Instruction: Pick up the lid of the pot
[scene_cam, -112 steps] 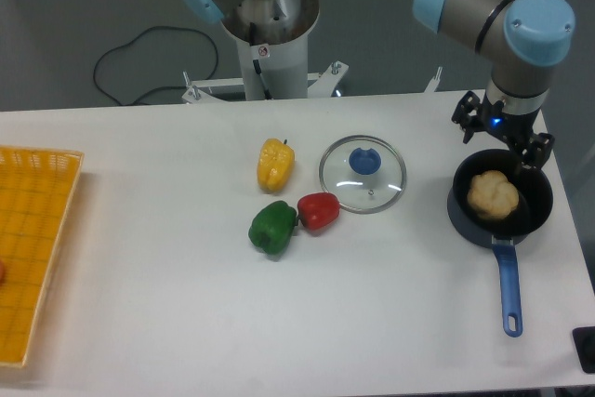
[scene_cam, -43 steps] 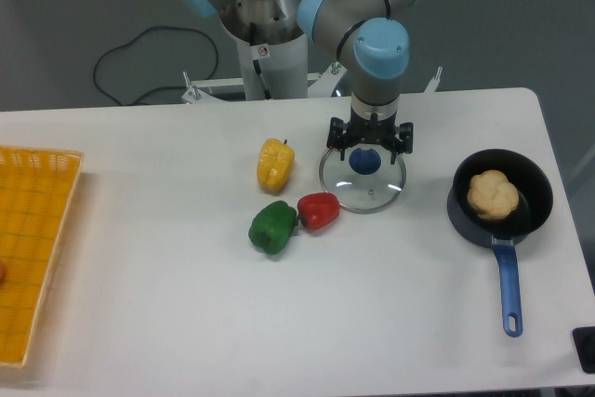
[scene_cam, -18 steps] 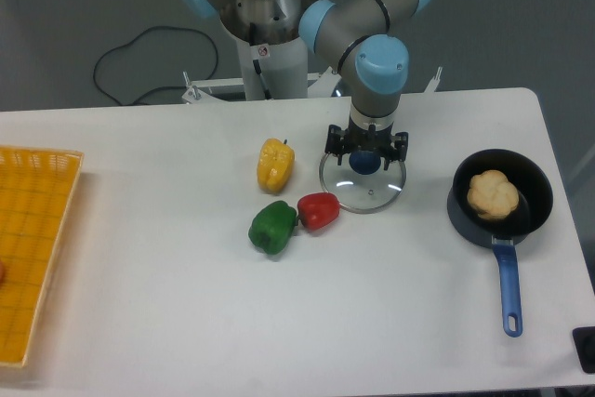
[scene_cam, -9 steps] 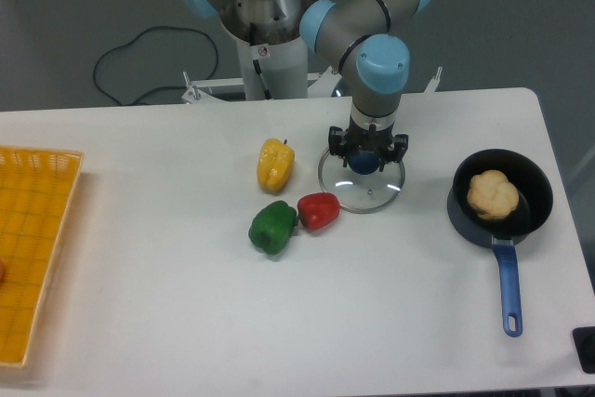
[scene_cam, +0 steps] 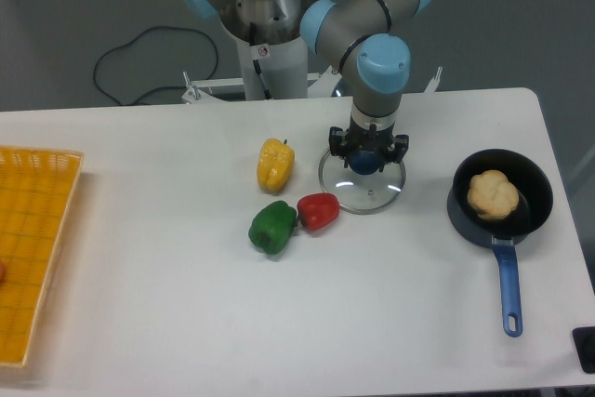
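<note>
One pincer points down over the pot lid, its fingers around the blue knob; I cannot tell whether they grip it. The clear lid lies on the white tabletop. Just beside it is a red pepper, then a yellow one and a green one. Across from these, a black pan with a blue handle holds a brown lump. Well apart stands a yellow crate.

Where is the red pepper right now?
In the camera view, the red pepper lies near the picture's middle, between the green pepper to its lower left and the clear pot lid to its upper right.
</note>
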Controlling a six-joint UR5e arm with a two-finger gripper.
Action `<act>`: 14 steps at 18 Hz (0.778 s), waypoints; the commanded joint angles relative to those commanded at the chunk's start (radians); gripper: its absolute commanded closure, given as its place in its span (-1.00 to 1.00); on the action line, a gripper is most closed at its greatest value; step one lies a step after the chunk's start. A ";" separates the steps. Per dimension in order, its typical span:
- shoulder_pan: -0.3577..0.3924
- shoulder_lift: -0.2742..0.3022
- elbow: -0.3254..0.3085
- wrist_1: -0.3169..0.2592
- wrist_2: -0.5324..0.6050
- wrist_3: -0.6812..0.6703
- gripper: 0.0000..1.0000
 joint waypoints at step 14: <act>0.005 0.066 0.188 -0.259 0.002 -0.003 0.20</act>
